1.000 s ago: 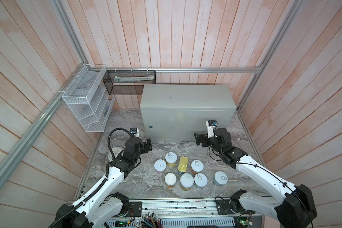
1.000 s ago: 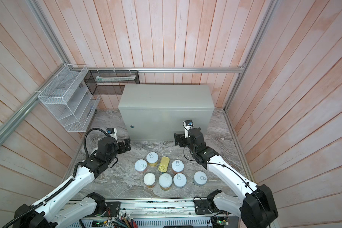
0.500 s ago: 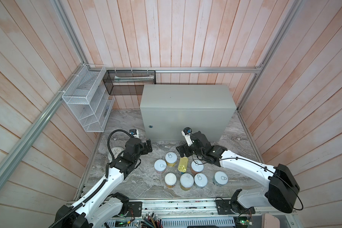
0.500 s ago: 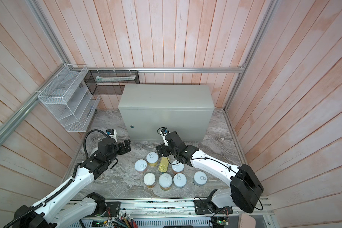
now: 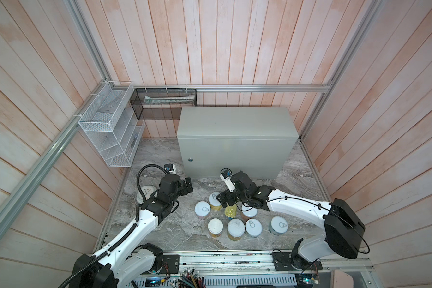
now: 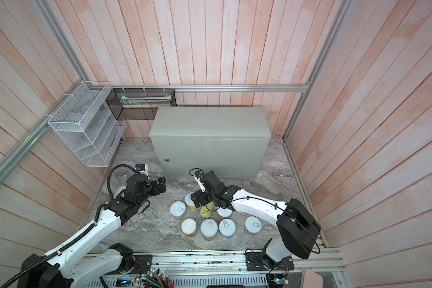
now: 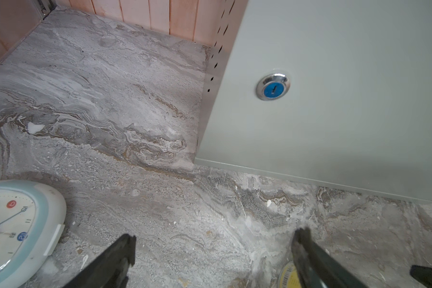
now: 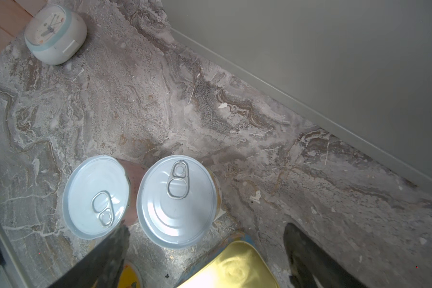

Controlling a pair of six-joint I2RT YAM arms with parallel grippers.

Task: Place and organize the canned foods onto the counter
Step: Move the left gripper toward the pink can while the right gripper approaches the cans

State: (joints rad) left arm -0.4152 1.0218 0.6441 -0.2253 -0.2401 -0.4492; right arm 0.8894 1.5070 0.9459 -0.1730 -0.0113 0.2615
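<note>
A grey veined marble floor (image 5: 160, 224) lies inside a stall of pale wooden boards. The grey-green counter (image 5: 235, 122) stands at the back, with a small round lock (image 7: 272, 86) on its front. Seven round cans (image 5: 235, 227) stand upright in a loose cluster on the marble in front of the counter, apart from it. A gold tin (image 5: 230, 212) sits among them.

The right gripper (image 5: 228, 200) hangs low over the side of the cluster nearest the counter, with its fingers (image 8: 110, 251) spread wide. In the right wrist view the gold tin shows between the two dark fingers, and two silver-lidded cans stand just beyond. Whether either finger touches the tin is hard to tell.

The left gripper (image 5: 188, 185) hovers over open marble to the left of the cans. Its fingers are also wide apart, hold nothing, and point toward the counter's front corner.

A pale-blue clock (image 5: 147, 192) lies on the floor beside the left arm, near the wall. A white wire rack (image 5: 107, 139) and a black mesh basket (image 5: 165, 104) hang on the walls above.
</note>
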